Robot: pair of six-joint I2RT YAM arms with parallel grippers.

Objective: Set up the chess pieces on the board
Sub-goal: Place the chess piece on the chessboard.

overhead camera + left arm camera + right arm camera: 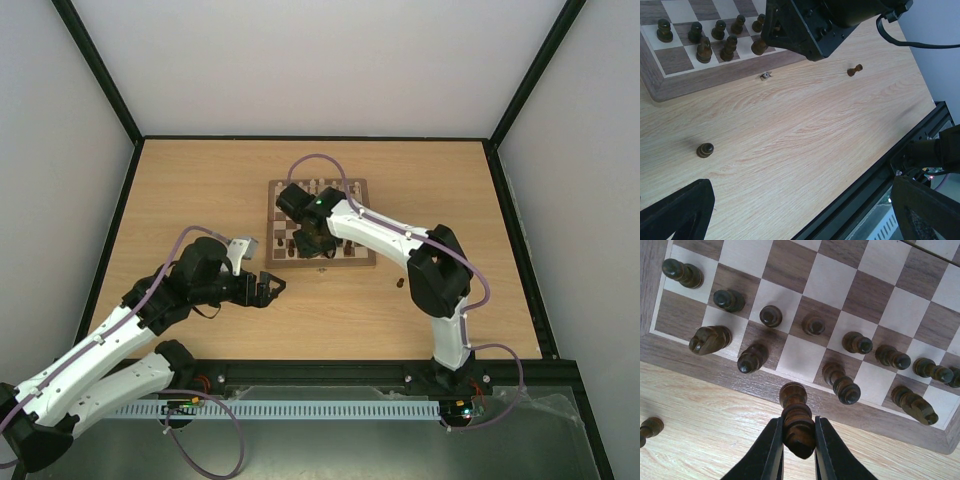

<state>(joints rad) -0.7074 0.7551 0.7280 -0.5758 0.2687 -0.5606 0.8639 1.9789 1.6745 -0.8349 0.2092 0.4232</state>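
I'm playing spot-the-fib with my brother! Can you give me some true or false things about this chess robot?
1. The right gripper holds a dark piece. True.
2. The left gripper holds a piece too. False: it is open and empty.
3. The board is bare. False: many pieces stand on it.
4. Two loose pieces sit on the table, off the board. True.

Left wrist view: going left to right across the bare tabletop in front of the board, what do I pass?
lone dark piece → small metal clasp at the border of the board → dark pawn → black frame rail
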